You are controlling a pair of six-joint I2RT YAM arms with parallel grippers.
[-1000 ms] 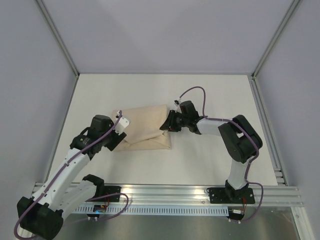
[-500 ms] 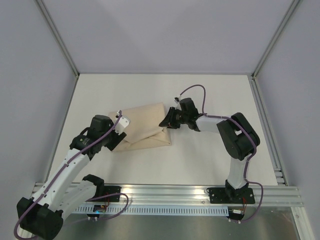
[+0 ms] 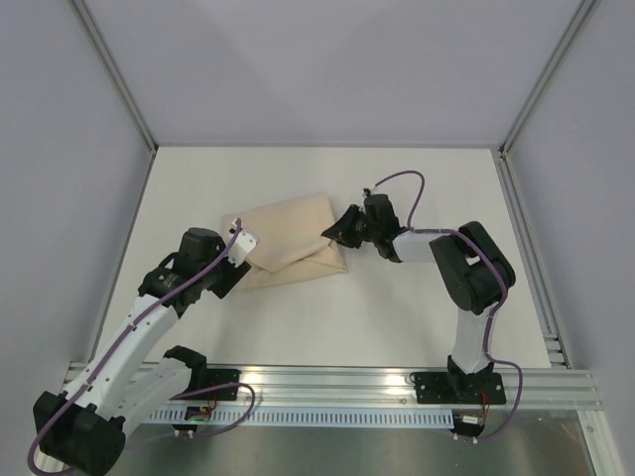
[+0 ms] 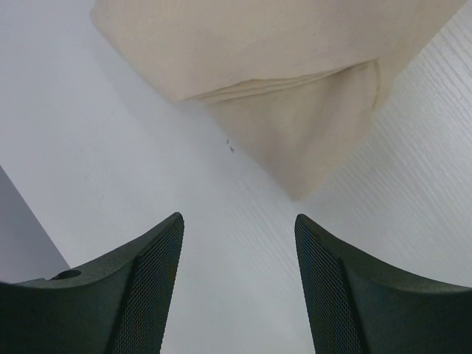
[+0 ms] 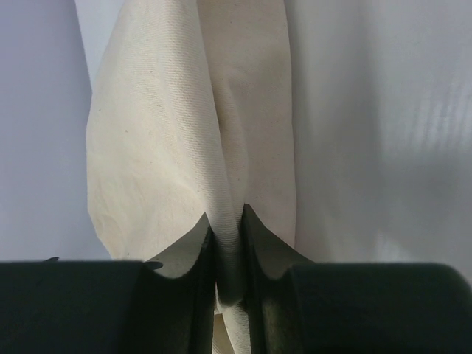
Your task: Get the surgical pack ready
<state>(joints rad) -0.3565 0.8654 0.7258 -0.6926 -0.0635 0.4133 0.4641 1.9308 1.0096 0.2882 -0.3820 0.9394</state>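
The surgical pack shows as a folded tan cloth bundle [image 3: 288,241] lying mid-table; what is inside it is hidden. My right gripper [image 3: 340,228] is at the bundle's right edge, shut on a raised fold of the cloth [image 5: 162,133], which runs up between the fingertips of the right gripper [image 5: 226,212]. My left gripper [image 3: 236,273] hovers at the bundle's near-left corner, open and holding nothing. In the left wrist view the left gripper [image 4: 237,218] frames bare table, with the cloth's pointed corner [image 4: 310,140] just ahead of it.
The white table [image 3: 417,317] is enclosed by grey walls and aluminium posts [image 3: 114,84]. A metal rail [image 3: 337,382] runs along the near edge by the arm bases. A cable loops above the right wrist [image 3: 405,188].
My right gripper has closed further on the cloth's right edge and moved toward the far side of the table, dragging and turning the bundle slightly. The left arm has stayed still.
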